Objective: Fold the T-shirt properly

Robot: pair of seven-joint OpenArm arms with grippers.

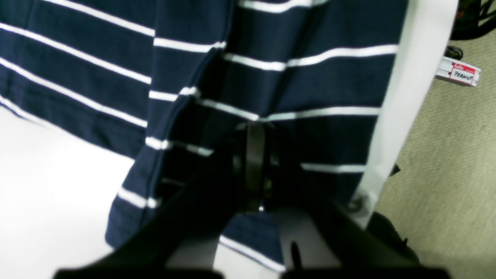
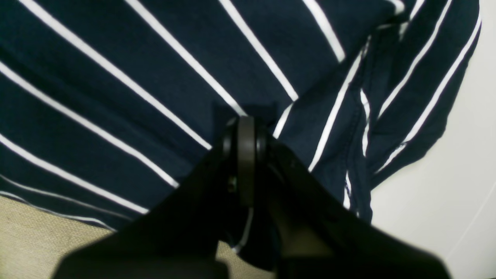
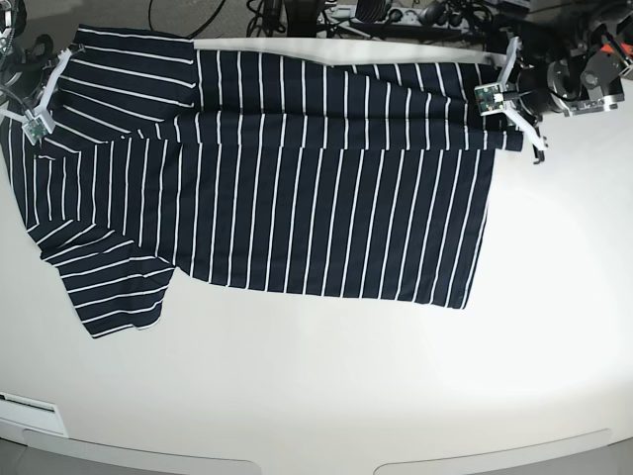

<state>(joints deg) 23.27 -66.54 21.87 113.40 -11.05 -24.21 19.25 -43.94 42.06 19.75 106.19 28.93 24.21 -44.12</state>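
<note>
The striped T-shirt [image 3: 297, 188] lies spread across the white table [image 3: 326, 386], its long axis running side to side in the base view. One short sleeve [image 3: 114, 287] points toward the near-left part of the table. Along the far edge, a band of the shirt is folded over onto the body.

My right gripper [image 2: 246, 128] is at the shirt's far-left end in the base view [image 3: 40, 104]. In the right wrist view its jaws are pressed together with navy cloth gathered at the tips, so I have hold of the T-shirt [image 2: 116, 97] there. The fabric around the pinch puckers into folds on the right. Beige carpet [image 2: 35, 228] shows below the hanging hem.

My left gripper [image 1: 254, 131] is at the far-right end in the base view [image 3: 509, 99]. Its jaws are also closed flat against each other with the T-shirt [image 1: 310, 85] bunched around them; the tips are dark against dark cloth, yet the stripes kink toward the pinch point, so I am gripping the shirt here too. A white name tag [image 1: 463, 73] reading "PEANUT" lies on the carpet [image 1: 445, 155] beyond the table edge [image 1: 410, 89].
</note>
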